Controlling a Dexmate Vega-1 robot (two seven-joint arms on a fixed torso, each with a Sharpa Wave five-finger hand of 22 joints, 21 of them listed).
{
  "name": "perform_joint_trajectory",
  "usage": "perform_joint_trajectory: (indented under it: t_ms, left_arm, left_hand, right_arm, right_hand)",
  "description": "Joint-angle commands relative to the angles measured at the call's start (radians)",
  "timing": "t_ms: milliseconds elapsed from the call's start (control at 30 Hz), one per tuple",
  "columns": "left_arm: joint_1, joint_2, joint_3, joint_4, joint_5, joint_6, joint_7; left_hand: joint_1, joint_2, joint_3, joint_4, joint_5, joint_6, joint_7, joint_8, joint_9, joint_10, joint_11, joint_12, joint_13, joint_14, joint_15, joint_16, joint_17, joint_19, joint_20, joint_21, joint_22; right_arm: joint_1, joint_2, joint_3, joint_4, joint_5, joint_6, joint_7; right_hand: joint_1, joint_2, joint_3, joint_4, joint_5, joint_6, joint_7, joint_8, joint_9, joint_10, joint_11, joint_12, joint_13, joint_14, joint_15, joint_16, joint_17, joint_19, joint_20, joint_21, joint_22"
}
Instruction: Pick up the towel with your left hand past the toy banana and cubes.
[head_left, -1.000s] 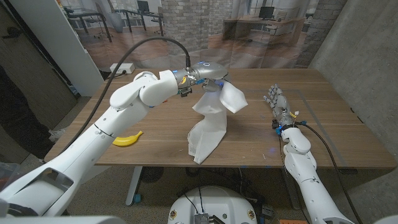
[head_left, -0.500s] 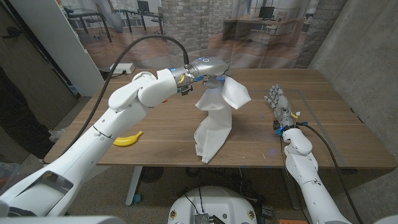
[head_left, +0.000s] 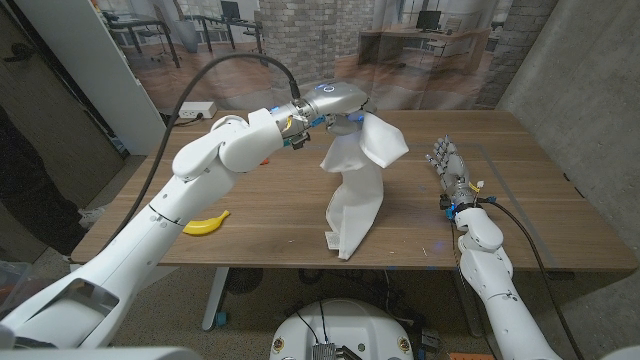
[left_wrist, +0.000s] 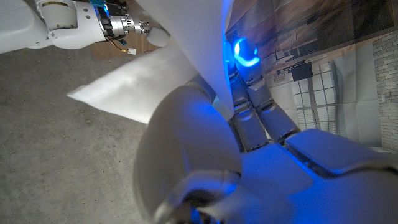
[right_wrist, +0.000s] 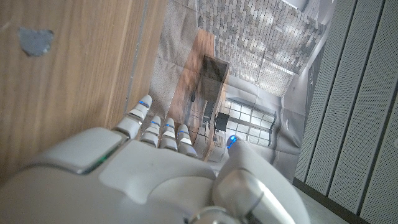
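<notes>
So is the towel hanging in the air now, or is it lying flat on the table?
Mostly hanging. The left hand holds the towel by its top, and the cloth drapes down; its lower end still seems to touch the table.

Wooden table (head_left: 260, 215) with banana (head_left: 205, 224)

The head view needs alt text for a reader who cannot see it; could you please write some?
The robot's left hand holds a white towel above a wooden table, the towel's lower end hanging near the front edge. A toy banana lies on the table's left, and the right hand waits empty on the right.
</notes>
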Motion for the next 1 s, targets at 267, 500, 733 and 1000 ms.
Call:
perform_joint_trajectory:
  t_ms: [267, 500, 733, 1000]
  left_arm:
    - [0.018, -0.015, -0.039, 0.007, -0.036, -0.037, 0.052]
    - [0.017, -0.025, -0.052, 0.024, -0.054, -0.060, 0.081]
    - [0.013, -0.038, -0.063, 0.048, -0.061, -0.094, 0.121]
    - [0.000, -0.051, -0.067, 0.093, -0.088, -0.137, 0.150]
  left_hand:
    - [0.017, 0.012, 0.011, 0.000, 0.008, -0.003, 0.000, 0.009, 0.009, 0.034, 0.028, -0.001, 0.078, -0.013, -0.028, -0.001, 0.009, -0.006, -0.127, 0.011, 0.002]
    - [0.017, 0.012, 0.014, 0.000, 0.008, -0.005, 0.000, 0.008, 0.010, 0.035, 0.028, -0.005, 0.079, -0.012, -0.027, -0.002, 0.013, -0.008, -0.127, 0.014, 0.001]
    - [0.016, 0.012, 0.016, -0.001, 0.007, -0.005, 0.001, 0.009, 0.012, 0.037, 0.027, -0.007, 0.081, -0.011, -0.029, -0.003, 0.014, -0.009, -0.128, 0.017, 0.001]
    - [0.014, 0.011, 0.019, 0.000, 0.006, -0.006, 0.000, 0.009, 0.015, 0.039, 0.026, -0.013, 0.082, -0.009, -0.028, -0.008, 0.013, -0.011, -0.127, 0.022, 0.000]
  right_arm:
    - [-0.011, 0.006, -0.005, -0.016, -0.004, 0.002, -0.005]
    - [-0.022, 0.008, -0.005, -0.031, -0.009, 0.000, -0.014]
    - [-0.033, 0.012, -0.005, -0.045, -0.016, -0.001, -0.027]
    - [-0.037, 0.014, -0.005, -0.055, -0.031, 0.004, -0.044]
  right_hand:
    - [-0.005, 0.000, -0.003, -0.001, 0.002, -0.003, 0.003, -0.002, 0.004, 0.008, 0.004, 0.000, 0.003, 0.003, -0.002, 0.000, 0.003, 0.006, -0.004, 0.007, 0.006]
    - [-0.005, 0.000, -0.003, -0.001, 0.002, -0.003, 0.003, -0.002, 0.004, 0.007, 0.004, 0.000, 0.003, 0.003, -0.002, 0.000, 0.003, 0.006, -0.003, 0.006, 0.006]
    - [-0.006, 0.000, -0.003, -0.001, 0.002, -0.003, 0.003, -0.002, 0.004, 0.008, 0.003, 0.000, 0.003, 0.003, -0.003, 0.000, 0.003, 0.005, -0.004, 0.006, 0.006]
    - [-0.006, -0.001, -0.003, -0.001, 0.002, -0.002, 0.003, -0.001, 0.004, 0.008, 0.004, 0.000, 0.003, 0.003, -0.002, 0.000, 0.003, 0.006, -0.004, 0.006, 0.006]
